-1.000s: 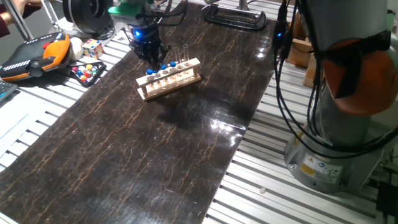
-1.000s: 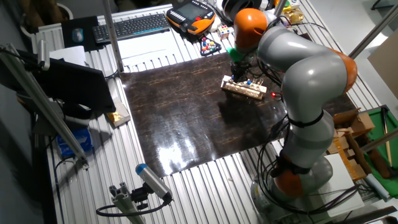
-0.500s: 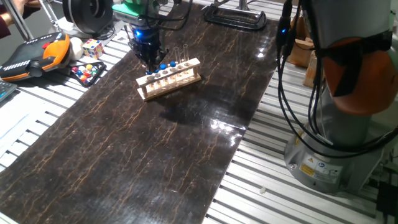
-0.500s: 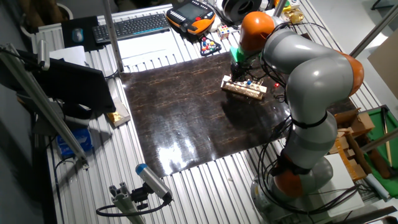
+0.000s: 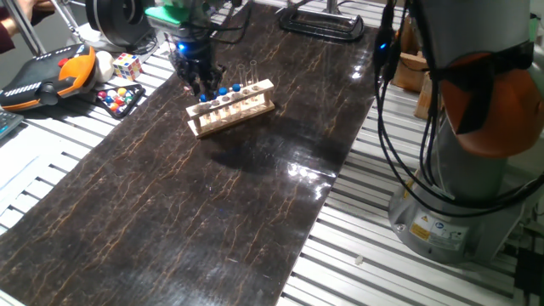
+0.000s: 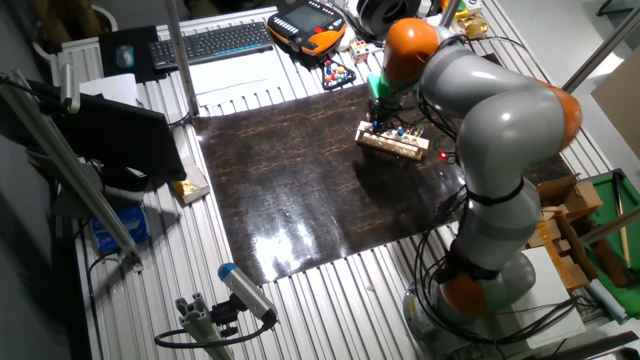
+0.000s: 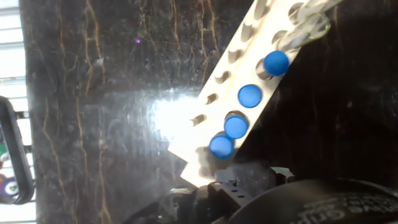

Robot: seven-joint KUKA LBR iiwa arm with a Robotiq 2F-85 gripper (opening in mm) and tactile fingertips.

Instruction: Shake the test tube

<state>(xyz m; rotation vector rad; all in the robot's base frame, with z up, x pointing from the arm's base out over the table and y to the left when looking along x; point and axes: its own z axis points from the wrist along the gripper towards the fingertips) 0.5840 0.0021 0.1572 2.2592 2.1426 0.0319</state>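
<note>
A wooden rack (image 5: 234,109) stands on the dark mat and holds four small clear test tubes with blue caps (image 5: 223,91) and two taller uncapped tubes (image 5: 246,75). My gripper (image 5: 202,85) hangs just above the rack's left end, its fingers apart and nothing between them. In the other fixed view the gripper (image 6: 377,117) is over the left end of the rack (image 6: 396,144). The hand view looks straight down on the rack (image 7: 227,81). There all four blue-capped test tubes (image 7: 250,96) sit in their holes, the end one (image 7: 222,146) nearest the hand.
An orange and black teach pendant (image 5: 51,72), a Rubik's cube (image 5: 127,65) and a tray of coloured balls (image 5: 119,98) lie left of the mat. A black clamp (image 5: 323,21) lies at the far end. The arm's base and cables (image 5: 450,170) stand at the right.
The gripper has shifted slightly to the left and down over the rack's left end. The rack and the tubes have not moved.
</note>
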